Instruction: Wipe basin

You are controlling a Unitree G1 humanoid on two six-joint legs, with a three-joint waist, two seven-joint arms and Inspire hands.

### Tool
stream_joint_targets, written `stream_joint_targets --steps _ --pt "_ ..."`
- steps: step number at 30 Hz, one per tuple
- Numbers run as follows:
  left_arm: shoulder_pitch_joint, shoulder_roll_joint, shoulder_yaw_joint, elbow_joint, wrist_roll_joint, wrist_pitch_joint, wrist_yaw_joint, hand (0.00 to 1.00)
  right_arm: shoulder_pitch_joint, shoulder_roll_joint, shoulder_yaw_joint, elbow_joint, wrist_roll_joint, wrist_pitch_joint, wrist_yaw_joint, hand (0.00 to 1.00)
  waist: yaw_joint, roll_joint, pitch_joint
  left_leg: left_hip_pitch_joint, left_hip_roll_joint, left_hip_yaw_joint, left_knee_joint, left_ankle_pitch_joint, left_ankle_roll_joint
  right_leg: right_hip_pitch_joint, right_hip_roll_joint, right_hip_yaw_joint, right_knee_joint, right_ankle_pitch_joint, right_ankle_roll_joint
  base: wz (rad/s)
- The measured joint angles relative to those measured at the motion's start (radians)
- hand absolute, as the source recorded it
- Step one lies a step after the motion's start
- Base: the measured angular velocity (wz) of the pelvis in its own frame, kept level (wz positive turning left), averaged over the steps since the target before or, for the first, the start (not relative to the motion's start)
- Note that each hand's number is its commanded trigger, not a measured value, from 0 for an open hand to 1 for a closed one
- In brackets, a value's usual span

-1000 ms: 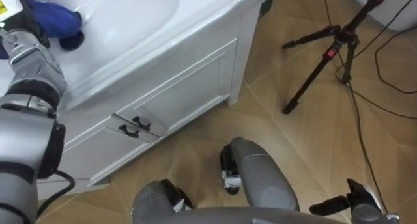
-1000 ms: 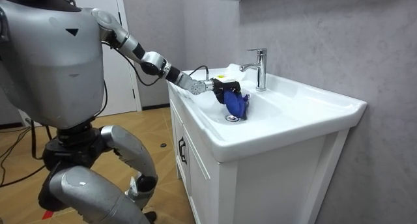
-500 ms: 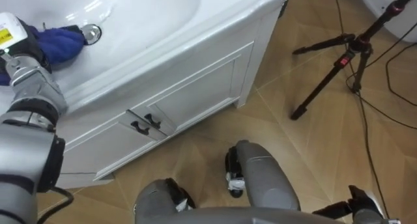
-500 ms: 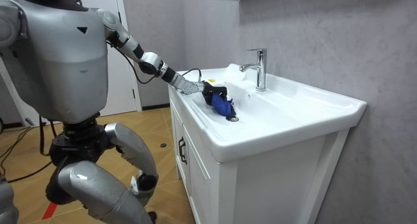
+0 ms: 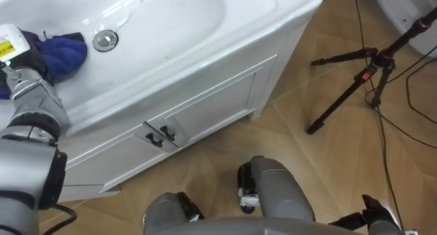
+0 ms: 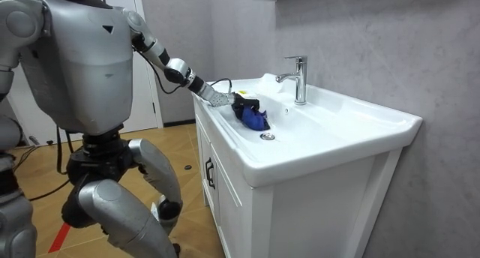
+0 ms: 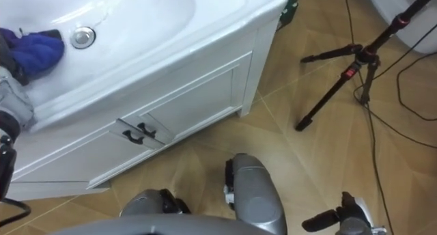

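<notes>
Left eye view: the left hand reaches into the white basin from the left edge, its dark fingers curled round a bunched blue cloth. The cloth lies on the basin's slope just in front of the hand. The metal drain is just beyond the cloth, on the side away from the hand and close to the cloth without touching it. A yellow label sits on the back of the hand, but its print is too small to read. Below the hand, the white cabinet has two dark door handles. A black tripod stands on the wooden floor, well apart from the hand. The right hand shows at the bottom right edge, and it is open.

Room view: the robot stands at the side of the cabinet with its left arm stretched over the rim. The hand grips the cloth inside the bowl, and the chrome faucet rises beyond it.

Right eye view: the cloth lies at the left edge, with the drain just beside it.
</notes>
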Motion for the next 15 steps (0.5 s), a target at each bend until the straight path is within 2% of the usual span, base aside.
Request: stream_joint_targets --steps 3,4,8,12,15 --pt "0.03 0.0 0.0 -0.013 0.003 -0.005 0.0 1.0 0.006 0.0 0.0 0.006 -0.004 -0.003 -0.004 0.0 0.001 0.009 -0.0075 0.022 -0.004 -0.004 -0.017 0.001 0.001 0.028 -0.001 -0.002 -0.017 -0.002 0.007 0.07" --pt "0.037 0.0 0.0 -0.014 0.003 -0.007 0.0 1.0 0.01 0.0 0.0 0.004 -0.003 -0.005 -0.005 0.0 0.002 0.01 -0.0076 0.03 -0.006 -0.004 -0.021 0.001 0.002 0.036 -0.002 -0.003 -0.02 -0.003 0.009 0.06" --pt "0.088 0.0 0.001 -0.027 0.06 -0.015 -0.004 1.0 0.02 -0.003 -0.008 0.006 -0.008 -0.005 0.0 0.0 0.002 0.035 -0.0166 0.076 -0.019 -0.008 -0.064 0.007 0.005 0.085 -0.003 -0.017 -0.056 -0.002 0.02 0.07" --pt "0.097 0.001 0.006 -0.03 0.077 -0.016 -0.019 1.0 0.021 -0.002 -0.011 0.01 -0.01 -0.005 0.013 0.0 0.007 0.043 -0.0183 0.121 -0.046 -0.008 -0.125 0.028 0.009 0.125 -0.02 -0.024 -0.087 0.0 0.03 0.1" --pt "0.126 0.004 0.056 -0.087 0.132 -0.02 -0.026 1.0 0.03 -0.004 -0.062 0.003 -0.037 -0.006 0.019 0.0 0.03 0.049 -0.0201 0.129 -0.051 -0.006 -0.142 0.032 0.008 0.131 -0.021 -0.025 -0.099 0.0 0.033 0.0"
